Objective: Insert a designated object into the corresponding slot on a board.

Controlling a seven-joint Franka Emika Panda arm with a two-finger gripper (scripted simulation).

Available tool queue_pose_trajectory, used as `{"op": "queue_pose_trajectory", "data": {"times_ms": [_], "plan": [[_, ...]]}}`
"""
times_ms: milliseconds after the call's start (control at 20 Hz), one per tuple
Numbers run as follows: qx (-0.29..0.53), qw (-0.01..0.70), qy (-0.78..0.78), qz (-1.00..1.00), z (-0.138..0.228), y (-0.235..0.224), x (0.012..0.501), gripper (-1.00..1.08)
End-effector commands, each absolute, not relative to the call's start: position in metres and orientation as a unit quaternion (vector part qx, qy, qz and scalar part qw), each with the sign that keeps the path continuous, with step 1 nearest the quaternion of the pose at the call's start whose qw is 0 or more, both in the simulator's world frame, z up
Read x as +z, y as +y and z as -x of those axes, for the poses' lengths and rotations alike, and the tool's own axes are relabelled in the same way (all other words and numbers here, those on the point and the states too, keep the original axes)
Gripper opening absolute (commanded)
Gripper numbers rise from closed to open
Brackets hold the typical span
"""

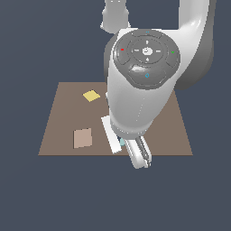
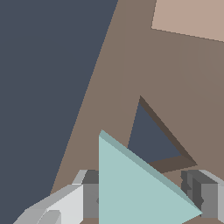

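Wrist view: teal triangle (image 2: 135,188) between jaws (gripped), beside triangular slot (image 2: 148,138).

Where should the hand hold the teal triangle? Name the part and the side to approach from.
Grip the teal triangle across two opposite flanks from above, as the hand appears to do now: the flat prism lies face-up, fingers either side, its tip near the triangular slot.

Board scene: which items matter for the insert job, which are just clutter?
Job:
- teal triangle, held in the gripper
- triangular slot
- board

Clutter:
- yellow square block
- pinkish block
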State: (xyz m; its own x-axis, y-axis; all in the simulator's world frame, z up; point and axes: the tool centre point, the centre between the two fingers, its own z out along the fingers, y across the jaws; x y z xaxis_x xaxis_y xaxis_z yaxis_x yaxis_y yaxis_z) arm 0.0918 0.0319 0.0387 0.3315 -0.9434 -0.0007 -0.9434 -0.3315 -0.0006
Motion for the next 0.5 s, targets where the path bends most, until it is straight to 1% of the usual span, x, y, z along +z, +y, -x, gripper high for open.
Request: {"op": "queue_pose_trajectory", "data": {"times_ms": [0,450], "plan": [[0.0,0.001,0.607,0.794,-0.089,0.025,0.039,-1.0],[0.0,0.001,0.666,0.746,-0.081,0.01,0.04,-1.0]]}}
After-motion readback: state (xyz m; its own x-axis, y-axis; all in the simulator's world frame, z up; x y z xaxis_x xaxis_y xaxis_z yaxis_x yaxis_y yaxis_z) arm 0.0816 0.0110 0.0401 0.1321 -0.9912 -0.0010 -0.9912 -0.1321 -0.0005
